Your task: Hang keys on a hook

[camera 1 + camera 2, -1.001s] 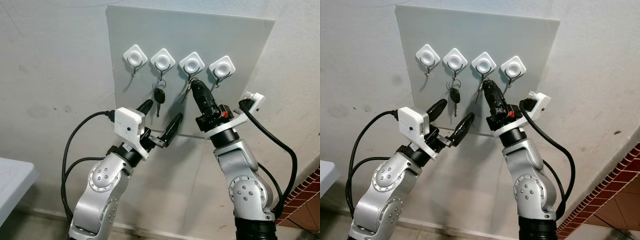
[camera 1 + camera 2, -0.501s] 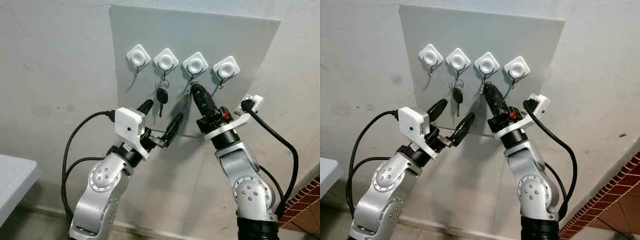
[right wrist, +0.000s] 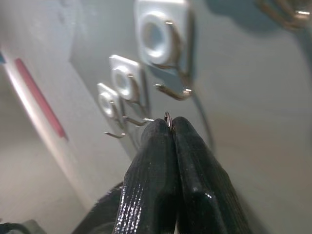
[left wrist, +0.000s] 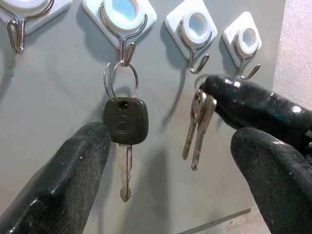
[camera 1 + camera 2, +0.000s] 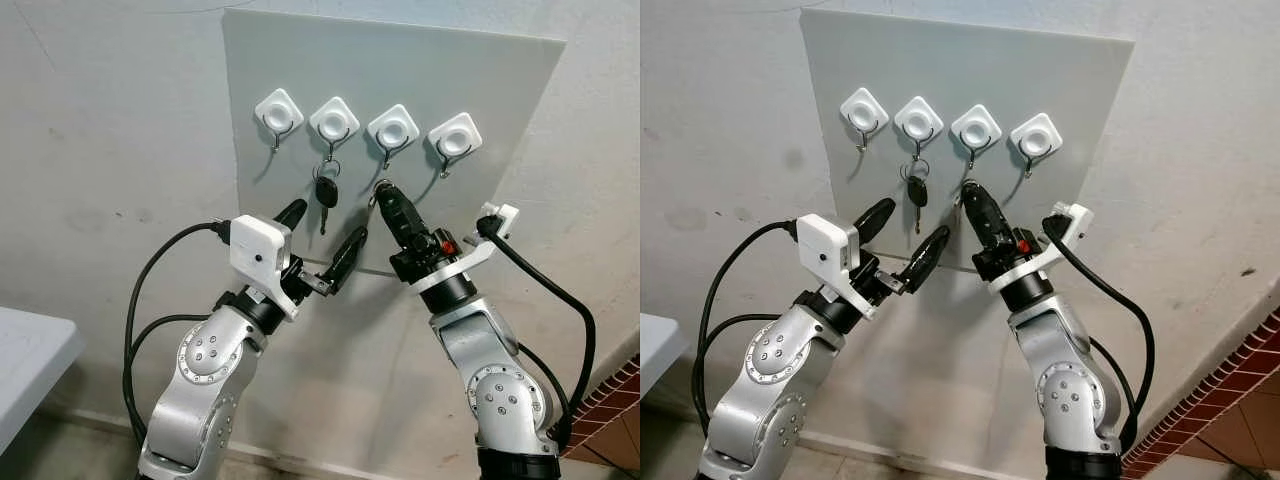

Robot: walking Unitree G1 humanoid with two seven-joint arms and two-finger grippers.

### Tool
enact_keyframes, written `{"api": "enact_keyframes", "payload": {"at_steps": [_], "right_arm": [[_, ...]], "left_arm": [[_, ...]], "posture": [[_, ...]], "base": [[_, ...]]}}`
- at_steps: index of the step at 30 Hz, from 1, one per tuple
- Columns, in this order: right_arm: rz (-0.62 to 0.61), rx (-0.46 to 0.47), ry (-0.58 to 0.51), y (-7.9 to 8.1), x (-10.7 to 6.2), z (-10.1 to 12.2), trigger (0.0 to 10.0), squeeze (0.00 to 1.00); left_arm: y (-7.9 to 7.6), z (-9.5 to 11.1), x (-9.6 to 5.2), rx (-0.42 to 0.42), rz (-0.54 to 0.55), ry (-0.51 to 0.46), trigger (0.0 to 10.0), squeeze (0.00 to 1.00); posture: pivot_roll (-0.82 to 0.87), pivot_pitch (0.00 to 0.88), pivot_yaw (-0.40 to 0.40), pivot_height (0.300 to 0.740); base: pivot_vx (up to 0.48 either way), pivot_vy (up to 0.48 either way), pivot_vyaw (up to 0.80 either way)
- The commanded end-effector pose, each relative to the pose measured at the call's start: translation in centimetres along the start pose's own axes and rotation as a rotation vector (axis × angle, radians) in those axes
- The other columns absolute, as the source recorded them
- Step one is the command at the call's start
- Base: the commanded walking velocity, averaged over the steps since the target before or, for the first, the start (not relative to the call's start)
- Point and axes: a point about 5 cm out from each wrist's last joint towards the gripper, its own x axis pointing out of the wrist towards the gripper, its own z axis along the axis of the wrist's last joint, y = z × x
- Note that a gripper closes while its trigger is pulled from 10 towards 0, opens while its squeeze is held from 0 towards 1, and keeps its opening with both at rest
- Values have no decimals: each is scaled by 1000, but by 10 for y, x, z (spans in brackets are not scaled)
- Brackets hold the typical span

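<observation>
A pale board [image 5: 400, 60] on the wall carries a row of white hooks. A black-headed key [image 4: 125, 122] hangs by its ring from the second hook [image 5: 334, 120] from the left. My right gripper [image 5: 383, 188] is shut on the ring of two silver keys [image 4: 197, 122], which dangle just below the third hook [image 5: 393, 130], apart from it. In the right wrist view the ring [image 3: 168, 118] pokes out of the shut fingertips under a hook [image 3: 173, 90]. My left gripper [image 5: 329, 221] stands open below the black key, touching nothing.
The far left hook [image 5: 279, 110] and far right hook [image 5: 455, 135] are bare. A grey tabletop corner [image 5: 25, 365] juts in at the lower left. Red brick-pattern flooring [image 5: 610, 400] shows at the lower right.
My right gripper has dropped a little from the third hook, with the silver keys still in it. The left arm has held still; the camera shifted slightly.
</observation>
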Motion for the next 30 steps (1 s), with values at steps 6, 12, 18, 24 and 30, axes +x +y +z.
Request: {"api": "enact_keyframes", "payload": {"at_steps": [6, 12, 18, 24, 30], "right_arm": [[86, -1, -41, 14, 8, 9, 10000, 0], [94, 2, -66, 16, 13, 13, 10000, 0], [96, 14, -83, 16, 16, 16, 10000, 0], [76, 43, -93, 13, 16, 17, 10000, 0], [32, 96, -91, 7, 13, 15, 10000, 0]], "left_arm": [[-1, 5, 1, 3, -2, -15, 10000, 0], [-1, 5, 1, 4, 0, -14, 10000, 0], [-1, 5, 1, 2, -2, -14, 10000, 0], [-2, 5, 1, 2, -1, -14, 10000, 0], [-1, 5, 1, 0, 1, -14, 10000, 0]], "posture": [[66, 0, -45, 740], [66, 0, -46, 740], [65, 0, -44, 740], [65, 0, -44, 740], [63, 0, -44, 740]], "base": [[0, 0, 0], [0, 0, 0], [0, 0, 0], [0, 0, 0], [0, 0, 0]]}}
